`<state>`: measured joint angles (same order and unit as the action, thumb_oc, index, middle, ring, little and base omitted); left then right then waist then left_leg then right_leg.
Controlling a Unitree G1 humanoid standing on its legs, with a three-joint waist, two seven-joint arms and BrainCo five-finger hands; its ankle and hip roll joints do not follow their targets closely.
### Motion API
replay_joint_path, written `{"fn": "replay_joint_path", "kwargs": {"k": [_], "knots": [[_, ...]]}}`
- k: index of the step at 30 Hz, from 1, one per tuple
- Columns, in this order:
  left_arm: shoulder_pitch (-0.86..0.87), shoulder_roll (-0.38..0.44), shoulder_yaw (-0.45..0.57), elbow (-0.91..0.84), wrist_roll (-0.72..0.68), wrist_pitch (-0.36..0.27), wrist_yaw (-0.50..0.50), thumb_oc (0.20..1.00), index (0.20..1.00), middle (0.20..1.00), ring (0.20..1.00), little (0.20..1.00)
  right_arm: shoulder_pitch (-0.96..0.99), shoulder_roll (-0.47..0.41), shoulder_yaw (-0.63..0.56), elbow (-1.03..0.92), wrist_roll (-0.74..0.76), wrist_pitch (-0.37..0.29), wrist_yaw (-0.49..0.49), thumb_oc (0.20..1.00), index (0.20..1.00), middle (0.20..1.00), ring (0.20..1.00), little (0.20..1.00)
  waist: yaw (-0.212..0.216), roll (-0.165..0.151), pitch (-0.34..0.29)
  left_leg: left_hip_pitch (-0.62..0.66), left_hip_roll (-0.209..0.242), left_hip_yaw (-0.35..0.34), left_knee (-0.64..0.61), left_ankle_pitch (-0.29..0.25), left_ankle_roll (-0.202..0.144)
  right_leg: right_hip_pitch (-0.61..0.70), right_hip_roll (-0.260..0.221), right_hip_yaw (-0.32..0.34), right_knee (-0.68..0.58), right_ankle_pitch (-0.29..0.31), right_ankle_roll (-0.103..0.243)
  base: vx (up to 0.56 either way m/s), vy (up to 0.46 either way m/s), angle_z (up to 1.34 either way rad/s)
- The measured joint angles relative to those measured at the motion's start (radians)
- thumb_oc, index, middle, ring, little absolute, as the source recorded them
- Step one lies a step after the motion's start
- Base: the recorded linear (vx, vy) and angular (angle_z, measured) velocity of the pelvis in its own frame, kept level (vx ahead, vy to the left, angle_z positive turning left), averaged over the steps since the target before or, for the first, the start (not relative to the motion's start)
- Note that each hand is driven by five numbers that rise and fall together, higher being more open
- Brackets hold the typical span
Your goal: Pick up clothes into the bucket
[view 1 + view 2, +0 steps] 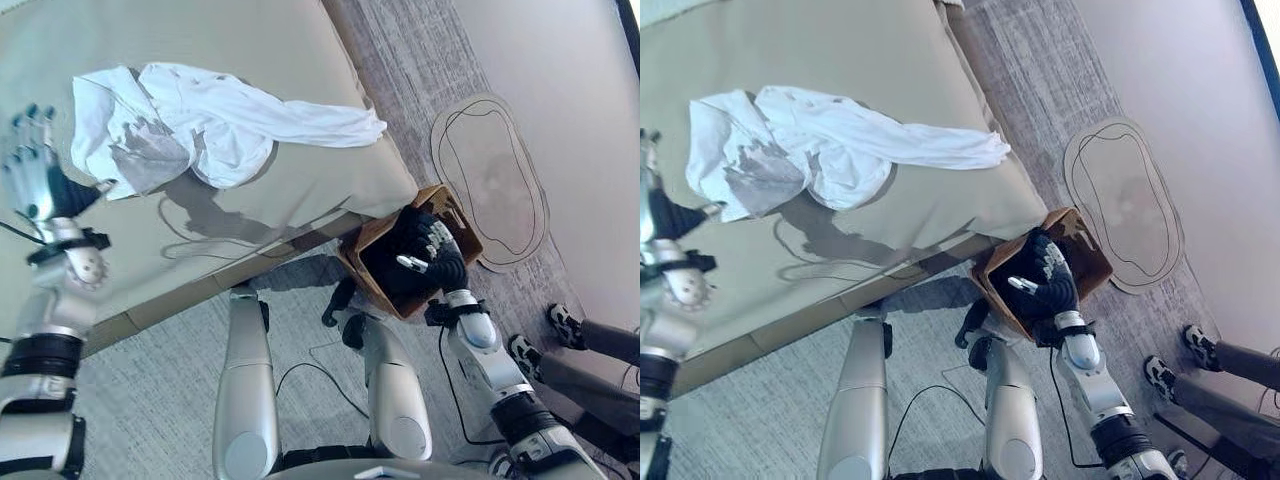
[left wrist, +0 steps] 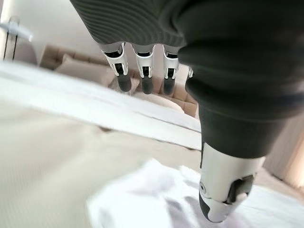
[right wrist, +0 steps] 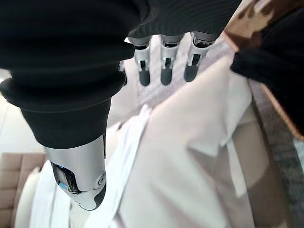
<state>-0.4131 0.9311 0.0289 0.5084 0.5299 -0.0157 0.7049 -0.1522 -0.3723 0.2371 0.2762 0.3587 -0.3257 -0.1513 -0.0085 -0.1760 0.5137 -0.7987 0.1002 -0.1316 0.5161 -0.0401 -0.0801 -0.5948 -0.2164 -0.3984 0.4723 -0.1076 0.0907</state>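
White cloth lay crumpled on the beige bed (image 1: 300,60) — the shirt (image 1: 200,125), bunched at my left and trailing a long sleeve out toward the bed's corner, so its long axis ran across the mattress from my left toward my right. In the left eye view my left hand (image 1: 30,165) hung above the bed just beside the bunched end, fingers straight and spread, holding nothing. My right hand (image 1: 432,255) was low over the cardboard bucket (image 1: 372,240) on the carpet by the bed's corner, with dark cloth (image 1: 385,275) already inside it.

From the right eye the sleeve tip stopped short of the mattress edge, well apart from the bucket.

Through my left wrist, my fingers (image 2: 145,71) were extended and the white cloth sat below them, untouched.

Through my right wrist, my fingers (image 3: 164,64) were loose and straight — nothing between them — with the bucket's brown rim (image 3: 247,23) at the side.

I judged the step to be the reach for the shirt. The next move called for lowering my left hand onto the bunched end, closing there, then carrying it across to the bucket.
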Motion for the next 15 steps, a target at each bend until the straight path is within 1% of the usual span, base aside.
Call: {"fn": "replay_joint_path", "kwargs": {"k": [1,4,5,7,11,12,14,15], "knots": [[-0.003,0.003,-0.001,0.0,0.007,0.003,0.001,1.0,1.0,1.0,1.0,1.0,0.007,-0.001,0.0,-0.006,0.015,-0.004,0.002,1.0,1.0,1.0,1.0,1.0,-0.008,-0.002,-0.001,-0.006,0.001,-0.004,0.008,0.0,0.0,0.0,0.003,-0.002,-0.001,0.002,-0.001,0.0,0.0,0.0],[-0.036,0.026,-0.007,-0.001,0.009,0.009,0.001,1.0,1.0,1.0,1.0,1.0,0.023,-0.01,0.0,-0.039,0.027,-0.015,0.005,1.0,1.0,1.0,1.0,1.0,-0.014,-0.004,-0.003,-0.047,0.004,-0.017,0.028,-0.004,-0.001,-0.025,0.009,-0.017,-0.002,0.002,-0.001,0.0,0.0,0.03],[-0.038,0.031,-0.009,0.0,0.01,0.01,0.001,1.0,1.0,1.0,1.0,1.0,0.022,-0.009,0.0,-0.039,0.028,-0.016,0.008,1.0,1.0,1.0,1.0,1.0,-0.028,-0.005,-0.003,-0.057,0.004,-0.021,0.035,0.0,-0.004,-0.028,0.011,-0.021,-0.001,0.006,-0.004,0.01,0.03,0.06],[-0.043,0.033,-0.011,0.001,0.037,0.011,0.001,1.0,1.0,1.0,1.0,1.0,0.025,-0.009,0.0,-0.04,0.03,-0.019,0.012,1.0,1.0,1.0,1.0,1.0,-0.041,-0.008,-0.005,-0.068,0.004,-0.025,0.043,-0.003,-0.005,-0.031,0.015,-0.024,-0.008,0.008,-0.003,0.01,0.049,0.01],[-0.088,0.081,-0.057,0.003,0.065,0.015,0.001,1.0,1.0,1.0,1.0,1.0,0.021,-0.01,0.001,-0.047,0.048,-0.023,0.013,1.0,1.0,1.0,1.0,1.0,-0.052,-0.012,-0.008,-0.101,0.01,-0.03,0.057,-0.008,-0.006,-0.053,0.025,-0.025,-0.021,0.019,-0.004,0.0,0.032,-0.05],[-0.103,0.1,-0.088,0.003,0.09,0.019,0.001,1.0,1.0,1.0,1.0,1.0,0.021,-0.01,0.002,-0.048,0.049,-0.023,0.013,1.0,1.0,1.0,1.0,1.0,-0.058,-0.012,-0.008,-0.107,0.011,-0.03,0.058,-0.008,-0.006,-0.056,0.026,-0.025,-0.024,0.023,0.0,-0.01,0.048,-0.04],[-0.126,0.108,-0.112,0.003,0.111,0.022,-0.001,1.0,1.0,1.0,1.0,1.0,0.023,-0.01,0.002,-0.05,0.055,-0.024,0.012,1.0,1.0,1.0,1.0,1.0,-0.065,-0.013,-0.009,-0.109,0.01,-0.024,0.064,-0.008,-0.006,-0.059,0.025,-0.023,-0.031,0.027,0.002,-0.02,0.093,-0.06],[-0.148,0.122,-0.143,0.003,0.125,0.022,-0.008,1.0,1.0,1.0,1.0,1.0,0.024,-0.01,0.003,-0.057,0.056,-0.024,0.013,1.0,1.0,1.0,1.0,1.0,-0.064,-0.015,-0.01,-0.113,0.013,-0.02,0.066,-0.008,-0.006,-0.064,0.028,-0.021,-0.037,0.031,0.003,-0.02,0.082,-0.08]]}}
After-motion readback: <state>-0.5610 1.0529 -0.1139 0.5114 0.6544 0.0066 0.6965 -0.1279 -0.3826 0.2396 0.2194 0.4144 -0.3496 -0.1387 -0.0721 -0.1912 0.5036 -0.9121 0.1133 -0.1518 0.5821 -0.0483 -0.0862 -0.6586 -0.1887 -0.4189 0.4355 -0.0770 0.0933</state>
